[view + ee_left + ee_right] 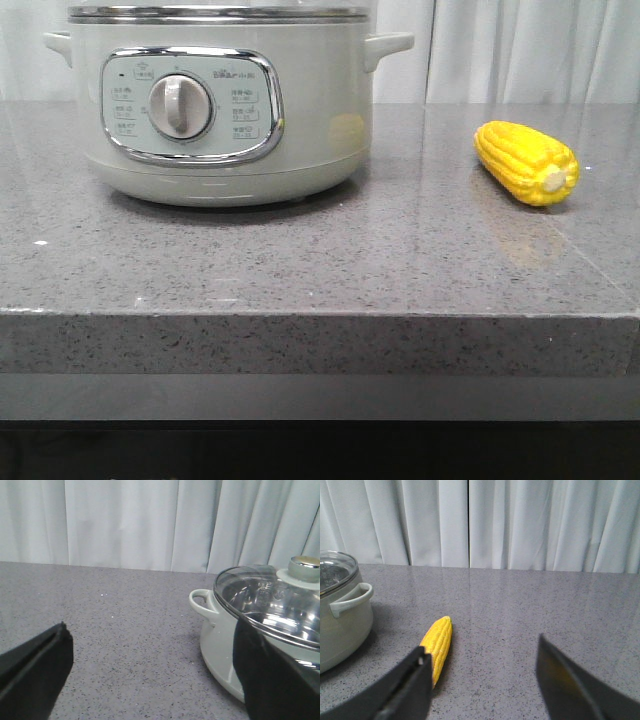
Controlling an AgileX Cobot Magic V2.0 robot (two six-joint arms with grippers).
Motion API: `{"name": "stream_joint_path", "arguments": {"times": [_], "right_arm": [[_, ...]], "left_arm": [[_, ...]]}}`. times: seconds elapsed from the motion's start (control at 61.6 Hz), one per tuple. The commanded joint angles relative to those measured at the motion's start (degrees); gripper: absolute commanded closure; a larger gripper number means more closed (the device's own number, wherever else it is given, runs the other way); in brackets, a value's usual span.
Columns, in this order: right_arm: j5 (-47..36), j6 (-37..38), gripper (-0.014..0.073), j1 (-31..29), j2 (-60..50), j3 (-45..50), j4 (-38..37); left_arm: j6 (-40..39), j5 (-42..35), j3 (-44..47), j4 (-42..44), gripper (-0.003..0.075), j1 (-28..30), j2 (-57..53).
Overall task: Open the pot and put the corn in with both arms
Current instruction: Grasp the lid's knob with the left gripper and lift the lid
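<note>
The pale green-grey pot (215, 110) stands at the left of the grey counter in the front view, its dial facing me and its glass lid (272, 602) shut on it. The yellow corn (526, 162) lies on the counter to the right of the pot, stub end toward me. No gripper shows in the front view. My left gripper (152, 672) is open above bare counter, the pot (220, 645) just behind one finger. My right gripper (482, 680) is open with nothing between its fingers; the corn (437, 645) lies beyond one fingertip, and the pot (342, 625) stands farther off.
The speckled grey counter (300, 260) ends in a front edge close to the camera. White curtains (520, 522) hang behind the counter along its back edge.
</note>
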Motion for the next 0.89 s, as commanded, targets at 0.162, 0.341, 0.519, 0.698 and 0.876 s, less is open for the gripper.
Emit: {"name": "stream_joint_path", "arguments": {"times": [0.162, 0.341, 0.519, 0.698, 0.876], "right_arm": [[-4.02, -0.36, 0.0046, -0.42, 0.84, -1.87, 0.02], [-3.94, -0.36, 0.0046, -0.42, 0.84, -1.87, 0.02], [-3.94, -0.36, 0.0046, -0.42, 0.84, -1.87, 0.02], [-3.90, -0.36, 0.0046, -0.42, 0.84, -1.87, 0.02], [-3.47, -0.36, 0.0046, -0.42, 0.84, -1.87, 0.02]], "left_arm": [[-0.16, 10.97, -11.45, -4.24, 0.0060, 0.04, 9.32], [4.46, 24.34, -27.28, -9.20, 0.0060, 0.04, 22.28], [7.55, 36.07, -43.49, -13.83, 0.0060, -0.80, 35.78], [7.55, 40.74, -59.06, -12.21, 0.0060, -8.85, 48.53], [5.37, 42.28, -70.81, -2.97, 0.0060, -18.62, 58.91]]}}
